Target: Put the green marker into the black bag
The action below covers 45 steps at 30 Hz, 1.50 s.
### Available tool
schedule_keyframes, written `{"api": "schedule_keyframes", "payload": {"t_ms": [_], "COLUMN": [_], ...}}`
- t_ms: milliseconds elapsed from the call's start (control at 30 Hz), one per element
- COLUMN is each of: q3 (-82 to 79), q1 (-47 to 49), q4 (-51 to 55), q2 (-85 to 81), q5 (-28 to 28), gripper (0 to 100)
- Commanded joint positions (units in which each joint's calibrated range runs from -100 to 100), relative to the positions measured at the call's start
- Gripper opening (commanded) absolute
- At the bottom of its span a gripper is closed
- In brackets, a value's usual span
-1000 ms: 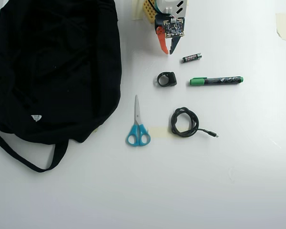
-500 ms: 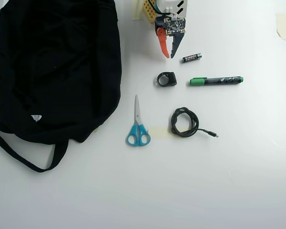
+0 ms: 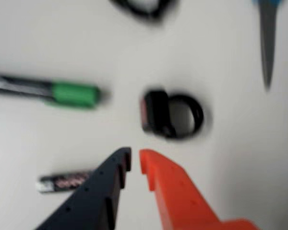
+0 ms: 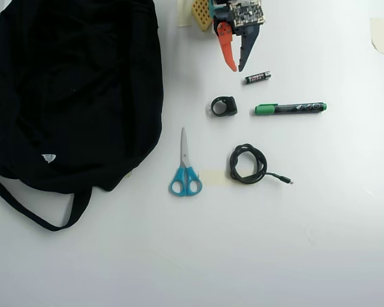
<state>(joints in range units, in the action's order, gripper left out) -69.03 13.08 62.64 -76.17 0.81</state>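
The green marker lies flat on the white table right of centre, its green cap pointing left; the blurred wrist view shows that cap at the left. The black bag fills the upper left of the overhead view, its strap trailing toward the bottom. My gripper hangs at the top centre, above and left of the marker and apart from it. Its orange and black fingers stand almost together with nothing between them, as the gripper also shows in the wrist view.
A small black battery lies just right of the fingertips. Below them sits a black ring-shaped clip. Blue-handled scissors and a coiled black cable lie further down. A tape strip sits at the top right.
The gripper has shifted a little to the right and up away from the table. Everything on the table stays where it was.
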Motion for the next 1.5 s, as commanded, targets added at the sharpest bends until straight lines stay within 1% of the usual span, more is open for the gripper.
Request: {"api": "schedule_keyframes", "payload": {"t_ms": [0,233,900,1467], "q3": [9.9,17.4,31.9,43.1], "q1": [1.6,1.6,4.5,4.9], "q4": [-1.1,-1.1,-1.1,-1.1], "q2": [7.0,14.4,28.5,38.7], "q5": [-0.3,-0.3,-0.3,-0.3], "gripper": [2,2,2,2]}}
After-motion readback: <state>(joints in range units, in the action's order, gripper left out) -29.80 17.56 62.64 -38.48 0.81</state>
